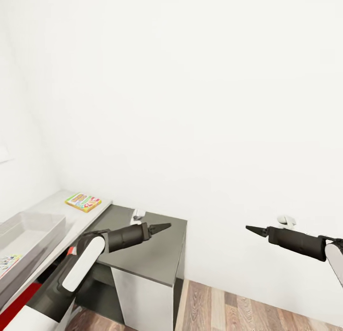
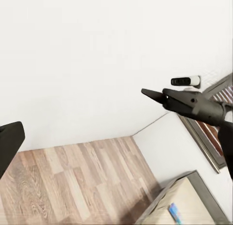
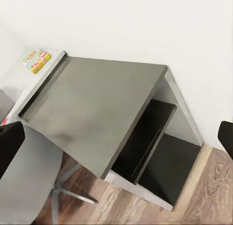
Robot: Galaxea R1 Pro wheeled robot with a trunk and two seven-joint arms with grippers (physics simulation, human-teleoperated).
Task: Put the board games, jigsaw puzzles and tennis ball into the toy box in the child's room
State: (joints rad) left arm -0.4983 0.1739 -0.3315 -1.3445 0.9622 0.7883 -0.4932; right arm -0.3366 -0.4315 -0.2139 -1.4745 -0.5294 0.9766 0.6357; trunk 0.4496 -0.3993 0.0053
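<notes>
Toy box: light grey bin with sloping sides and a wide rim, at the far left on the pale part of the counter; a sheet with coloured print lies at its near end, too cut off to identify.
Board game: flat yellow box with green and red print, lying flat on the pale top just beyond the bin, near the wall; nothing touches it.
Dark counter section: bare grey top, open shelves below as the right wrist view shows.
Left end effector: over the dark section, fingers spread wide, open and holding nothing.
Right end effector: well to the right, over the wooden floor, fingers also spread wide, open and empty.
Risk, reach: the game lies well behind the left arm's tip, close to the wall; a straight reach could knock the forearm against the bin's rim.
Risk, grasp: a flat box flush on the top gives little edge; fingers may push it toward the wall instead of lifting it.
Risk, right arm: far from both items, so likely of little help without moving the base.
</notes>
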